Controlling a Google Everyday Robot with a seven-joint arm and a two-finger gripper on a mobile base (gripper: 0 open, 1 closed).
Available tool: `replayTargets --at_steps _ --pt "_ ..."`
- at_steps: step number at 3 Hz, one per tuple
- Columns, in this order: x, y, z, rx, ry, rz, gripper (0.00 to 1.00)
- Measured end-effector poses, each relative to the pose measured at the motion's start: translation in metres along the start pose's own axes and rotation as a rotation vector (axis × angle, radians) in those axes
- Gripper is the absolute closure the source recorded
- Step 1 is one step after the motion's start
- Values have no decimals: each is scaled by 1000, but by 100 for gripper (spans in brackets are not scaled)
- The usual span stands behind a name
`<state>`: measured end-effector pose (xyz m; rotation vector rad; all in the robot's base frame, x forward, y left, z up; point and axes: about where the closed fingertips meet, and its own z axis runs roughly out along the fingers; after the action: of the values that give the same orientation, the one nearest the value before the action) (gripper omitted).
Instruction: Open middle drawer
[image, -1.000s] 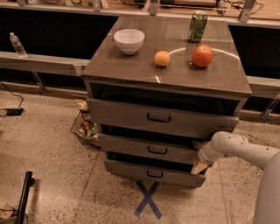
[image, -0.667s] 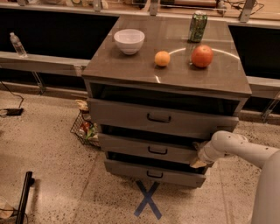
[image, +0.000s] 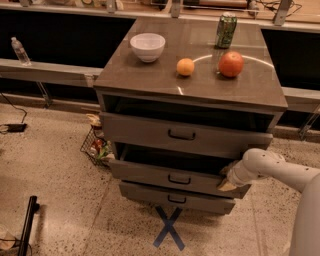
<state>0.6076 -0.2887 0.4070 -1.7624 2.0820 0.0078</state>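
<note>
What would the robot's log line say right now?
middle drawer: partly out | gripper: at its right end

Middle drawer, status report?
Gripper at right end of middle drawer. Drawer partly out, dark gap above its front. Wire basket on floor left of cabinet, not in front.

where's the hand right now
In the camera view the hand is low on the right, at the right end of the middle drawer, just above the bottom drawer.
</note>
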Motion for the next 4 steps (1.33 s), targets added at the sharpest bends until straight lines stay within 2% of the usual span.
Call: replayTargets --at_steps 1,2,3,4 --pt "-8 10 -16 -62 -2 15 93" --pt "-8 11 -17 -69 -2 17 68" --pt "-14 20 -24 -131 -11 28 45" --pt "-33 20 -39 -227 -44 54 23"
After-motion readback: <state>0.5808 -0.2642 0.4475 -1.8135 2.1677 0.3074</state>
